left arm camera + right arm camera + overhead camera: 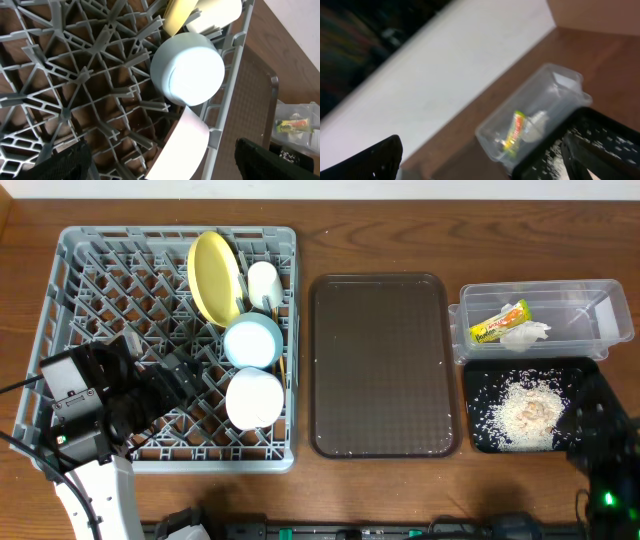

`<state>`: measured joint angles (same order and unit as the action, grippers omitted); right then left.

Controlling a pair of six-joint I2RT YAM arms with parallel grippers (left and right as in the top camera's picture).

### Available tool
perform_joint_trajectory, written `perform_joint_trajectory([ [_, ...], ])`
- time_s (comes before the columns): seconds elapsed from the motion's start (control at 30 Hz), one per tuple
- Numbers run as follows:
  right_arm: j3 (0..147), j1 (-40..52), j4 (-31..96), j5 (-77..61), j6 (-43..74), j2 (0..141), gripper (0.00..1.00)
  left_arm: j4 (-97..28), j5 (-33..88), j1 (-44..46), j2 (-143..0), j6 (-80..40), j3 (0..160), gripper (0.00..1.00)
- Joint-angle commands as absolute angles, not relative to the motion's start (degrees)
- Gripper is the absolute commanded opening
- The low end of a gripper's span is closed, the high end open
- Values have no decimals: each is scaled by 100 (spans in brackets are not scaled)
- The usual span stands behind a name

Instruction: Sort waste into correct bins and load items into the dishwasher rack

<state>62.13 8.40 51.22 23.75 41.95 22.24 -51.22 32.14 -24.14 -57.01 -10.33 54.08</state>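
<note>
The dishwasher rack (130, 233) fills the left of the table, and its right-hand column holds the yellow plate (214, 275) on edge at the far end, the white cup (263, 283) just beside it, then the light blue bowl (251, 340) and the white bowl (253, 397) nearer, both turned base-up between the pegs; the chopsticks are too thin to make out with certainty. The left gripper (190, 380) hovers over the rack just left of the two bowls, jaws spread wide and empty; the right gripper (592, 418) hangs at the near right by the black tray (468, 405), equally wide and holding nothing. The snack wrapper (500, 322) and tissue (527, 333) lie together in the clear tub (585, 305) at the far right; the rice crumbs (527, 412) are heaped in the black tray; the brown serving tray (380, 365) sits between rack and bins. The bowls, cup and plate look rigid, smooth and probably slippery, light enough for one arm; any reseating is best done by pinching a rim, one finger inside and one outside, since the rounded walls would likely slide out; the pegs crowd the approach. The tissue is soft and would crush; the wrapper is crinkly and slick; the crumbs are loose and suit tipping rather than pinching.
</note>
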Motion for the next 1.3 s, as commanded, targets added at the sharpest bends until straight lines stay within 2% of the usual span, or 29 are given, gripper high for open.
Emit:
perform_joint_trajectory([
  [0.0, 5909, 906, 4838, 2228, 3649, 1774, 99, -5140, 3164, -2392, -5723, -1020, 5498, 93],
  [0.1, 5463, 906, 4071, 2034, 3138, 1291, 99, -5140, 3164, -2392, -5723, -1020, 5498, 93],
  [0.33, 3885, 902, 1400, 1125, 1914, 346, 99, -5140, 3164, -2392, -5723, -1020, 5500, 93],
  [0.5, 2768, 897, 32, 790, 1857, 80, 99, -5140, 3164, -2392, -5723, -1020, 5500, 93],
  [0.8, 1208, 897, -1435, 797, 1791, 30, 99, -5140, 3164, -2392, -5723, -1020, 5500, 93],
  [1.0, 572, 897, -2268, 657, 1074, 30, 99, -5140, 3164, -2392, -5723, -1020, 5500, 93],
  [1.27, 27, 906, -2049, 526, 399, 25, 99, -5140, 3164, -2392, -5723, -1020, 5500, 93],
])
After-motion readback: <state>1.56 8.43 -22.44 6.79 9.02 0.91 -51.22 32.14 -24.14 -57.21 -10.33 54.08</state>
